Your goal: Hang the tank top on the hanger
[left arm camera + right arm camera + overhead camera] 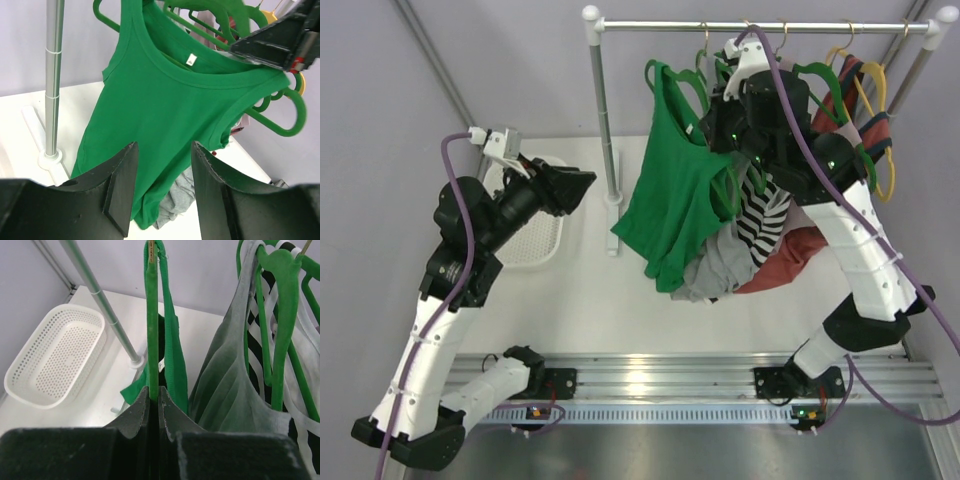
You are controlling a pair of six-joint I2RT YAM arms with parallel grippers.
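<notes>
Fingers (134,415) of the right gripper (154,395) press shut on the green hanger (151,315) carrying the tank top (165,110); the left gripper (164,150) is half open, grasping nothing.

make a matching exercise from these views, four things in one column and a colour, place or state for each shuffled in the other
Column one:
1. tank top
2. basket
3. left gripper
4. right gripper

Column two:
a. jaws shut on the hanger
b. white, resting on the table
c. jaws open, holding nothing
d. bright green, hanging near the rack post

Pairs: 1-d, 2-b, 3-c, 4-a
</notes>
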